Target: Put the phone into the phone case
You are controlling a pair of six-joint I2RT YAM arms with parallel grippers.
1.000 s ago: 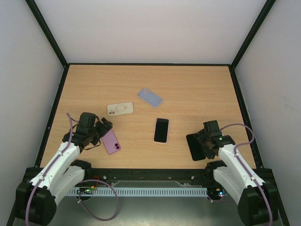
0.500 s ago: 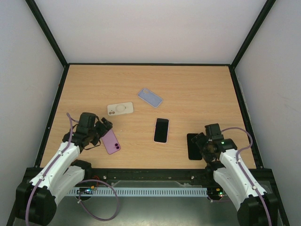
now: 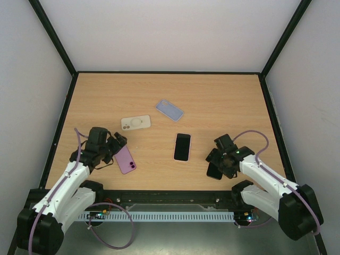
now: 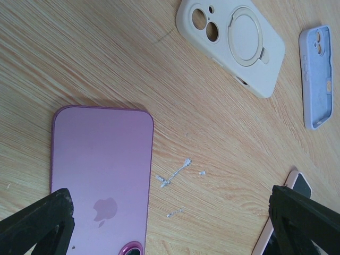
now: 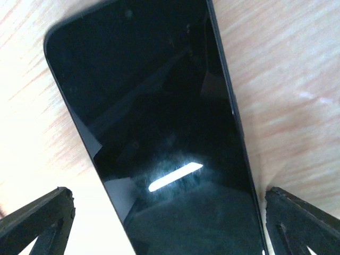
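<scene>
Phone (image 5: 159, 133) black; right gripper (image 3: 217, 159) swung left over it.

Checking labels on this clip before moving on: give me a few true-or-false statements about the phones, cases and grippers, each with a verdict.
1. The left gripper and the right gripper are both open. True.
2. The purple phone lies back up. True.
3. The cream case rests on the blue case. False: they lie apart.
4. The right gripper holds the black phone in the air. False: it lies flat on the table, between the open fingers.
</scene>
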